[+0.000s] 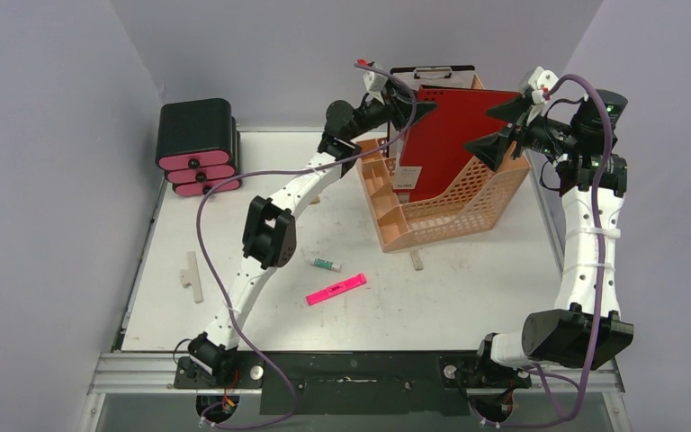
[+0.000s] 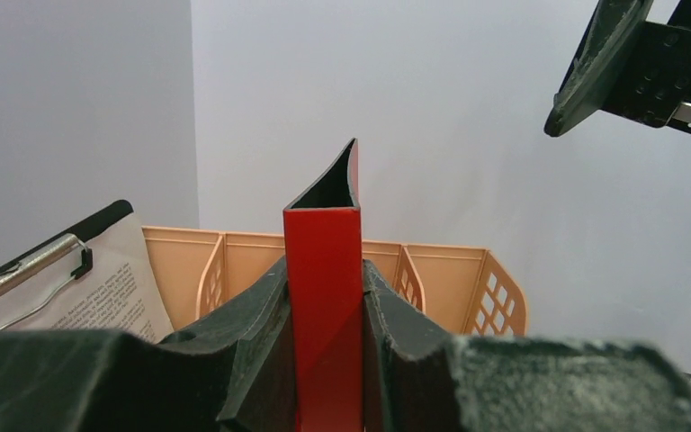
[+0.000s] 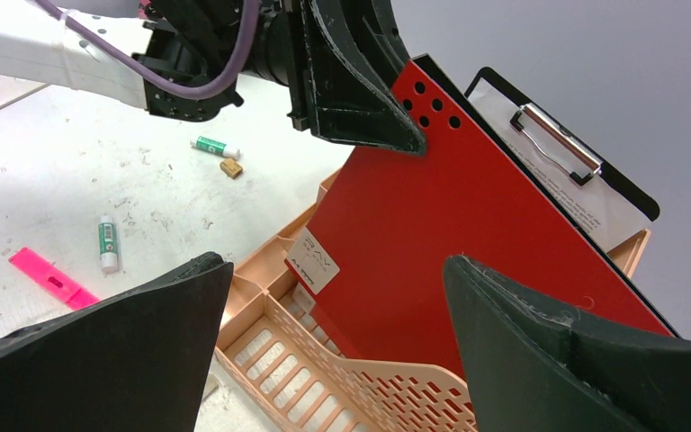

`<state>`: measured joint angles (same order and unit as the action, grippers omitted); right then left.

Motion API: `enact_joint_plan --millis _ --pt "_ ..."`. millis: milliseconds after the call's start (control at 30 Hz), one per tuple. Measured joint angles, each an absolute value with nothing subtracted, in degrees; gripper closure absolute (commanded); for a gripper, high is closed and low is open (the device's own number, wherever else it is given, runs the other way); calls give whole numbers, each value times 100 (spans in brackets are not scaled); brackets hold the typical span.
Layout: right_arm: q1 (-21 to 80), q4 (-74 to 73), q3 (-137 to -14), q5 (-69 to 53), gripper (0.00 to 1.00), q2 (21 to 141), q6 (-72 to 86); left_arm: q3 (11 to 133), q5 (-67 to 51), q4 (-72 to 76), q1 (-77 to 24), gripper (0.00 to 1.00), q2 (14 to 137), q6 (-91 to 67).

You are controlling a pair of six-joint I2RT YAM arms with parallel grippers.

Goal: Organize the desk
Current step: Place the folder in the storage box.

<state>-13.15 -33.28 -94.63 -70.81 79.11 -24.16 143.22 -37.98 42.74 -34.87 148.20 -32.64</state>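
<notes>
The desk (image 1: 468, 297) is a white scuffed tabletop. An orange perforated file rack (image 1: 450, 211) stands at its far right. A red file folder (image 1: 450, 148) stands tilted in the rack. My left gripper (image 1: 411, 110) is shut on the folder's upper left edge; the left wrist view shows the red spine (image 2: 324, 288) pinched between both fingers (image 2: 252, 324). My right gripper (image 1: 497, 129) is open and empty, held above the rack's right side, with the folder (image 3: 432, 225) and rack (image 3: 324, 378) seen between its fingers (image 3: 144, 342).
A clipboard (image 1: 432, 74) with paper stands behind the folder. A black drawer box with pink drawers (image 1: 198, 147) sits far left. A pink highlighter (image 1: 336, 289), a white tube (image 1: 326, 264), and wooden pieces (image 1: 192, 273) (image 1: 417, 260) lie on the desk.
</notes>
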Motion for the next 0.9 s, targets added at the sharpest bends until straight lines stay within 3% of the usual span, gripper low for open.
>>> enact_joint_plan --millis 900 --pt "-1315 -3247 -9262 -7078 9 7854 -2300 15482 -3649 4989 -3483 100 15736 -4088"
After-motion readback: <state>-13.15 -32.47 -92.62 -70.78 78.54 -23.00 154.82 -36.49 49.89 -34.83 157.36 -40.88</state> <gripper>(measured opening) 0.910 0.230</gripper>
